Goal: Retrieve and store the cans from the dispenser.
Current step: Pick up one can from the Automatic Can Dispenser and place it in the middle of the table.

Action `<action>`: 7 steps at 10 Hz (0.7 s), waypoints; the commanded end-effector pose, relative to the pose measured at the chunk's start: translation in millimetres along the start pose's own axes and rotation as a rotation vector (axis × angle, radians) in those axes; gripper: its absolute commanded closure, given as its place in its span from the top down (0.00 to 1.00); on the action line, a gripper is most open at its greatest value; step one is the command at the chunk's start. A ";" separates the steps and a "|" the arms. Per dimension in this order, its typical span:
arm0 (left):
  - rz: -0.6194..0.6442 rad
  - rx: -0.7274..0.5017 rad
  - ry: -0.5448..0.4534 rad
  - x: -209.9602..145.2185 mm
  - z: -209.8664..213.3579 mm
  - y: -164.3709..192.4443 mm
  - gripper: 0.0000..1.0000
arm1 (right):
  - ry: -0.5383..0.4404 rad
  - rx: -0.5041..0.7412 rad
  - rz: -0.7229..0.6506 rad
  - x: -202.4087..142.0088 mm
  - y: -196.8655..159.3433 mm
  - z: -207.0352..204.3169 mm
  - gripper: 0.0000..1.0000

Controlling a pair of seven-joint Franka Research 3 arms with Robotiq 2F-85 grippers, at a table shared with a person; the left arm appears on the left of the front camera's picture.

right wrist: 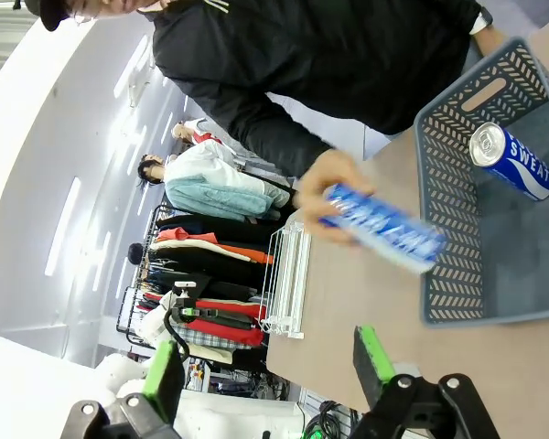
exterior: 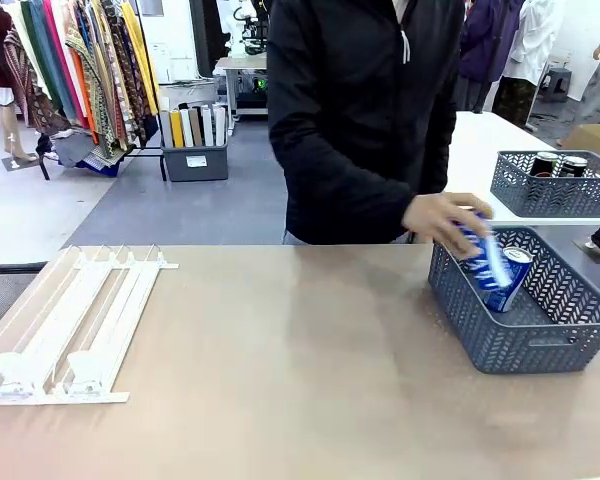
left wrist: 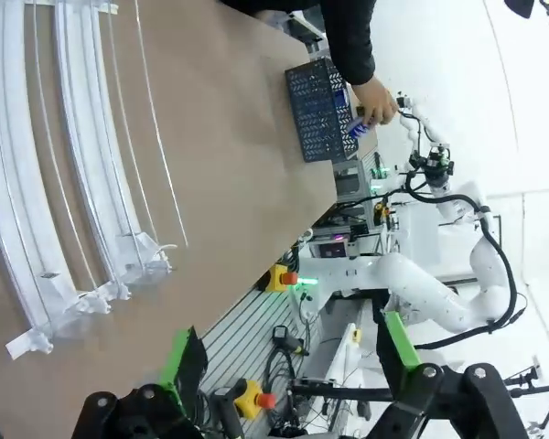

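Observation:
A person's hand (exterior: 442, 218) holds a blue-and-white can (exterior: 483, 256) tilted over the near grey basket (exterior: 540, 345). A second blue can (exterior: 513, 276) leans inside that basket. The white sloped dispenser (exterior: 70, 320) lies at the table's left. In the right wrist view, the held can (right wrist: 384, 224) hangs beside the basket (right wrist: 444, 174), with the other can (right wrist: 512, 160) inside. My right gripper (right wrist: 267, 366) is open, well short of them. My left gripper (left wrist: 288, 352) is open off the table edge, near the dispenser's end stops (left wrist: 101, 293).
A second grey basket (exterior: 555, 190) with two black cans (exterior: 558, 163) stands on the white table at the back right. The person in a black jacket (exterior: 365, 110) stands at the far edge. Bare tabletop (exterior: 280, 350) lies between dispenser and basket.

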State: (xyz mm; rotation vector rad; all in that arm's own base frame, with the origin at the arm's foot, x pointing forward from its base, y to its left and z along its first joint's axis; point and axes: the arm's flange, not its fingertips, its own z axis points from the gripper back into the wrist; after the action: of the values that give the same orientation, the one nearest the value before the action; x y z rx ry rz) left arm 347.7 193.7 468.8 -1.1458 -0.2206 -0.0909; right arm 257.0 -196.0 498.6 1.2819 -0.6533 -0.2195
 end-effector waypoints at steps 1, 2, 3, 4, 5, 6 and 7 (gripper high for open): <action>-0.024 0.010 0.001 -2.5 7.3 -18.7 1.00 | -0.018 0.032 0.026 2.6 1.2 -3.0 1.00; -0.024 0.010 0.001 -2.5 7.3 -18.7 1.00 | -0.018 0.032 0.026 2.6 1.2 -3.0 1.00; -0.024 0.010 0.001 -2.5 7.3 -18.7 1.00 | -0.018 0.032 0.026 2.6 1.2 -3.0 1.00; -0.024 0.010 0.001 -2.5 7.3 -18.7 1.00 | -0.018 0.032 0.026 2.6 1.2 -3.0 1.00; -0.024 0.010 0.001 -2.5 7.3 -18.7 1.00 | -0.018 0.032 0.026 2.6 1.2 -3.0 1.00; -0.024 0.010 0.001 -2.5 7.3 -18.7 1.00 | -0.018 0.032 0.026 2.6 1.2 -3.0 1.00; -0.024 0.010 0.001 -2.5 7.3 -18.7 1.00 | -0.018 0.032 0.026 2.6 1.2 -3.0 1.00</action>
State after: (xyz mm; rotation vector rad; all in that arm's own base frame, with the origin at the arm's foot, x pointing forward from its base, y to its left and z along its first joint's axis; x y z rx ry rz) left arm 342.8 192.5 485.9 -1.1272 -0.2409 -0.1117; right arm 257.0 -196.0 498.6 1.2820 -0.6533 -0.2194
